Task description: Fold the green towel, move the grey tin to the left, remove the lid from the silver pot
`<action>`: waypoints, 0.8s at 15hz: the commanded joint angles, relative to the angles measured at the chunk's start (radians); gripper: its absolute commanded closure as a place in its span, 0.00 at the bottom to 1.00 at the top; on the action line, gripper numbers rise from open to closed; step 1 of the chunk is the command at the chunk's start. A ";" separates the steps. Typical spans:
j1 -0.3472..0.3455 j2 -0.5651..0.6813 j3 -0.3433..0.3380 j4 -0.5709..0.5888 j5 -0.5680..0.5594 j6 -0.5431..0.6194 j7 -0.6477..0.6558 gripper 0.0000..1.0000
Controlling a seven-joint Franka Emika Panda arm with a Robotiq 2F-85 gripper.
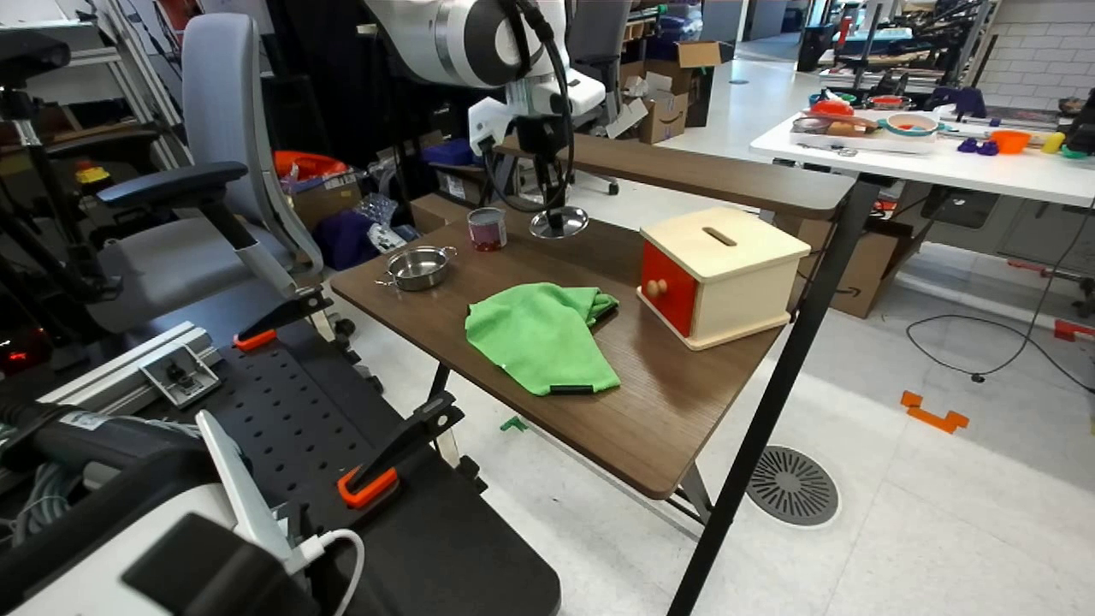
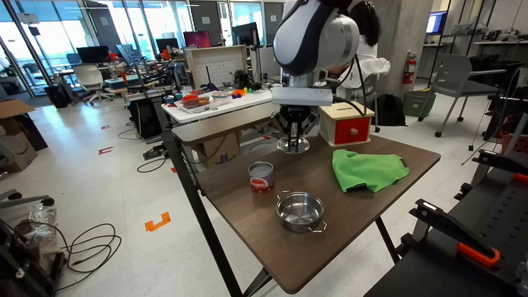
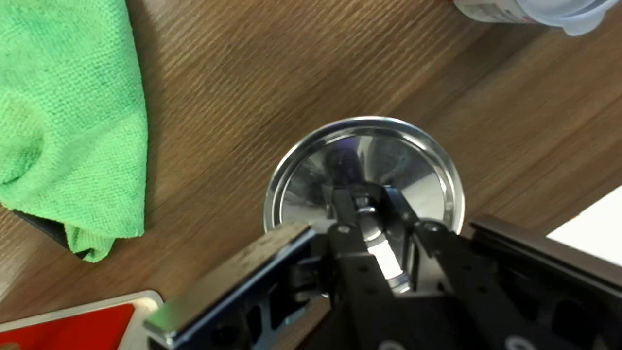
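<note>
My gripper is shut on the silver lid, which shows in both exterior views (image 1: 559, 224) (image 2: 293, 146) and the wrist view (image 3: 311, 165). The fingertips (image 3: 364, 194) close round its knob; the lid hangs level over the table, its exact height hard to tell. The silver pot (image 1: 417, 269) (image 2: 300, 211) stands uncovered near a table end, out of the wrist view. The grey tin (image 1: 487, 229) (image 2: 261, 177) stands beside it; its edge also shows top right in the wrist view (image 3: 505, 10). The green towel (image 1: 543, 338) (image 2: 367, 171) (image 3: 77, 116) lies folded over loosely, with dark patches at its edges.
A wooden box (image 1: 740, 282) (image 2: 346, 123) with a red front stands at the table's far end from the pot; its corner shows in the wrist view (image 3: 73, 325). A raised shelf (image 1: 684, 175) (image 2: 222, 121) runs along one long side of the table (image 1: 633, 436).
</note>
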 commanded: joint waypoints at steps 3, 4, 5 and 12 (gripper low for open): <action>0.006 0.090 -0.002 0.108 0.006 -0.059 0.020 0.95; 0.008 0.100 -0.002 0.120 0.005 -0.061 0.021 0.95; 0.010 0.110 0.000 0.131 0.005 -0.066 0.022 0.95; 0.018 0.162 0.005 0.169 0.004 -0.092 0.028 0.95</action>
